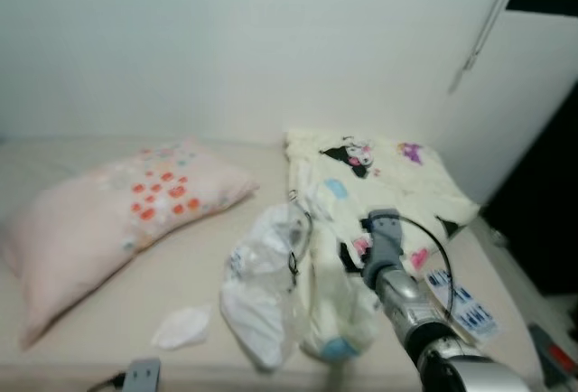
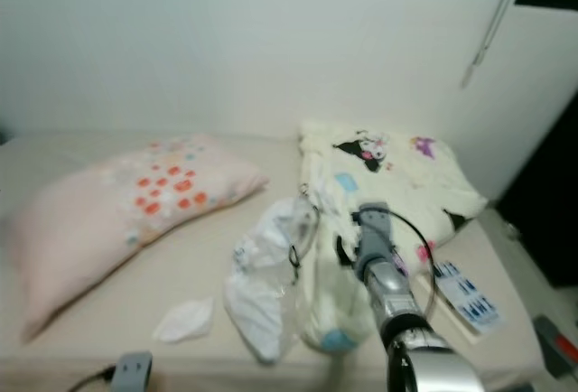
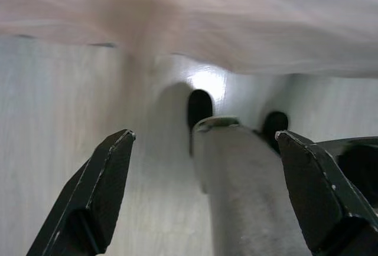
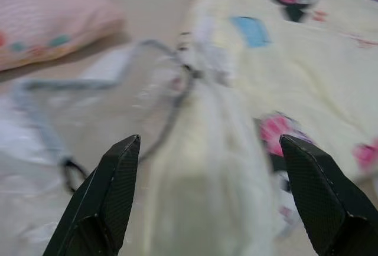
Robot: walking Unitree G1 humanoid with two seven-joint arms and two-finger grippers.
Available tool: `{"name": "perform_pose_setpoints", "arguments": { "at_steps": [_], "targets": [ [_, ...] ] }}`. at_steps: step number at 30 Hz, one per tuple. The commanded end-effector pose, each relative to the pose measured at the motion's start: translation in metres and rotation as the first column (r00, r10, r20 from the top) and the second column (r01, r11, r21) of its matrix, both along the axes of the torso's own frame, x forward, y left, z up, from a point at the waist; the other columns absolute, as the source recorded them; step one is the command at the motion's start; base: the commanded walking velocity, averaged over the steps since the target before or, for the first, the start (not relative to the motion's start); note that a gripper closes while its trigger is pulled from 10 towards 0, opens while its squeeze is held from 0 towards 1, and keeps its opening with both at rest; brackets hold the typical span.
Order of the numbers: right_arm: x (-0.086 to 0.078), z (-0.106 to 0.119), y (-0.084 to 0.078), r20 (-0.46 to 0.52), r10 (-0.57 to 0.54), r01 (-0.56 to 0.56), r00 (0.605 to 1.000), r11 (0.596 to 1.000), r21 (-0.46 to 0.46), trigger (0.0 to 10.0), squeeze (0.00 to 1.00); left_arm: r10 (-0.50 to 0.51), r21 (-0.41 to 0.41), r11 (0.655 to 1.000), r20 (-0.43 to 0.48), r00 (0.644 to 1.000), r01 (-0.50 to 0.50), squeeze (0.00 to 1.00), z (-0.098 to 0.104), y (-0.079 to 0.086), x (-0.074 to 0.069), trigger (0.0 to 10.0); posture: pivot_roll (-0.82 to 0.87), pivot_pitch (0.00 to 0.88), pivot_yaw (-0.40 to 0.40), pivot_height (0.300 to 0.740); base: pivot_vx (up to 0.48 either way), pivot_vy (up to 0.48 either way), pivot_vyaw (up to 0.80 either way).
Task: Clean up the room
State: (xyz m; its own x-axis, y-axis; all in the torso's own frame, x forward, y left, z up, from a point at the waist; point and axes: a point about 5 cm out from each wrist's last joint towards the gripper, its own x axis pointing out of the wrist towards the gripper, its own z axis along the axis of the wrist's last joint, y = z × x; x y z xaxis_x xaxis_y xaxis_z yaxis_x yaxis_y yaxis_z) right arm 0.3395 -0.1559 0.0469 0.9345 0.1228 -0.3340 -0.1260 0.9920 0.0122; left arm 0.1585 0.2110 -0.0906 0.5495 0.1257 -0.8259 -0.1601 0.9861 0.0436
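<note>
Beige bed [image 1: 108, 315] before you is untidy: a clear crumpled plastic bag [image 1: 265, 291], white tissue [image 1: 182, 326] and cream cartoon-print blanket [image 1: 379, 184] lie loose, your right end effector [image 4: 209, 194] open above them, nothing gathered.
</note>
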Motion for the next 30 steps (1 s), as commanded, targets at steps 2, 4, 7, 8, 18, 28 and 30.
{"name": "perform_pose_setpoints", "arguments": {
  "at_steps": [2,4,7,8,18,28,30],
  "targets": [
    [0.000,0.001,0.001,0.014,0.008,-0.008,1.000,1.000,0.007,10.0,0.00,0.002,0.008,1.000,-0.053,0.999,-0.002,0.00,-0.005,0.003,-0.012,10.0,-0.03,0.000,-0.067,0.740,0.000,-0.472,0.00],
    [0.003,0.005,0.003,0.028,0.022,-0.022,0.999,1.000,0.005,10.0,0.00,0.018,0.012,1.000,-0.051,0.999,-0.017,0.00,-0.005,0.004,-0.013,10.0,-0.03,0.000,-0.064,0.740,0.000,-0.234,0.00],
    [0.004,0.006,0.006,0.029,0.051,-0.051,0.998,0.999,0.001,10.0,0.00,0.028,0.018,0.999,-0.050,0.998,-0.027,0.00,-0.005,0.005,-0.013,10.0,-0.03,0.000,-0.064,0.740,0.000,0.000,0.00],
    [0.004,0.007,0.008,0.029,0.068,-0.068,0.997,0.998,0.000,10.0,0.00,0.025,0.023,0.999,-0.052,0.998,-0.024,0.00,-0.005,0.005,-0.013,10.0,-0.03,0.000,-0.064,0.740,0.000,0.000,0.00],
    [0.003,0.006,0.027,0.014,0.184,-0.184,0.983,0.983,-0.006,10.0,0.00,0.022,0.038,0.999,-0.061,0.998,-0.020,0.00,-0.005,0.007,-0.014,10.0,-0.02,0.000,-0.061,0.740,0.000,0.000,0.16],
    [0.005,0.008,0.028,0.016,0.197,-0.197,0.980,0.980,-0.004,10.0,0.00,0.015,0.042,0.999,-0.062,0.998,-0.012,0.00,-0.005,0.008,-0.014,10.0,-0.02,0.000,-0.059,0.740,0.000,0.000,0.80],
    [0.006,0.009,0.028,0.017,0.197,-0.197,0.980,0.980,-0.001,10.0,0.00,0.014,0.042,0.999,-0.062,0.998,-0.012,0.00,-0.005,0.008,-0.014,10.0,-0.02,0.000,-0.059,0.740,0.000,0.000,0.80]
  ]
}}
